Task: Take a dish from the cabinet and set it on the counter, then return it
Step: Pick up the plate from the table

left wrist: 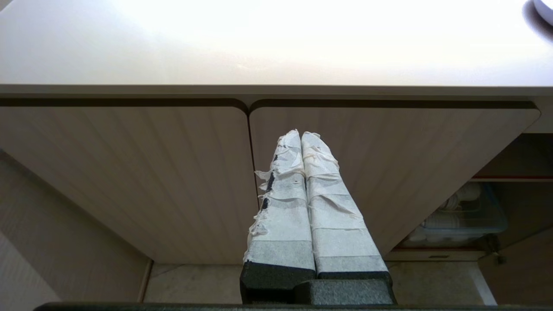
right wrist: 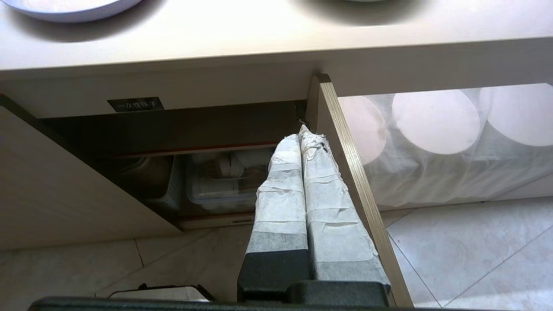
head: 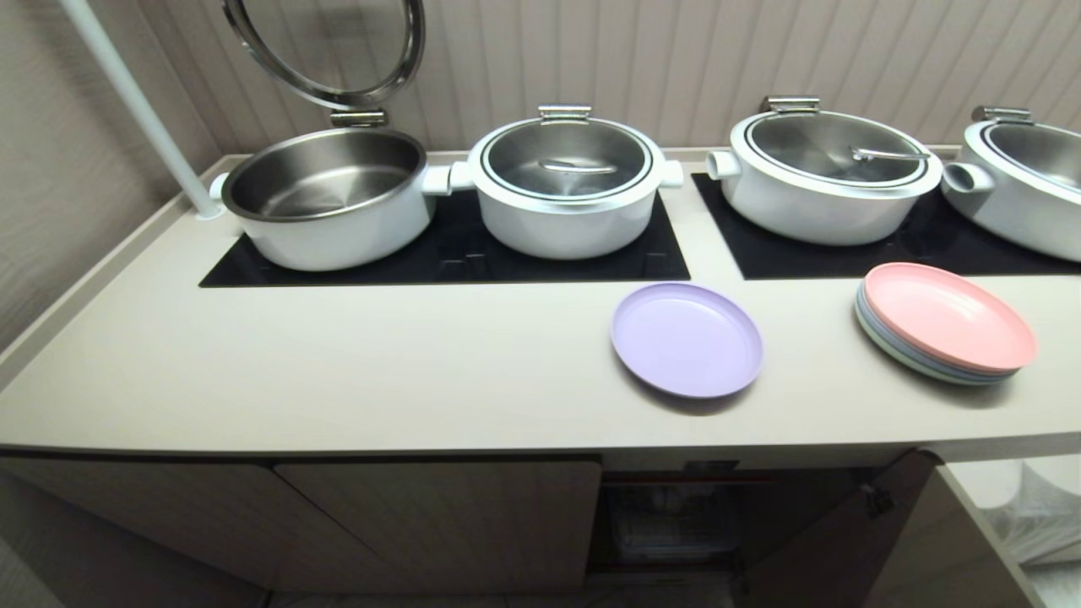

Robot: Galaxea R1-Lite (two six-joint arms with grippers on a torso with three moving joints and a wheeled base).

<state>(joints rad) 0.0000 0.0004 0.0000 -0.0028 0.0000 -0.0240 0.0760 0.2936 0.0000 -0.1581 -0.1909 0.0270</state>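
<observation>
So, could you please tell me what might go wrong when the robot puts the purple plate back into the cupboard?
1. The purple plate lies flat on the counter, so the shut right claw may struggle to get under its low rim.
2. The open cupboard door stands right beside that claw and could be bumped.
3. The stack of plates sits close by and might be nudged.

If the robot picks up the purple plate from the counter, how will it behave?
The purple plate looks like thin, smooth plastic: probably light and stiff, perhaps slippery. It lies flat on the counter with a low rim, so it should slide rather than roll or tip.
</observation>
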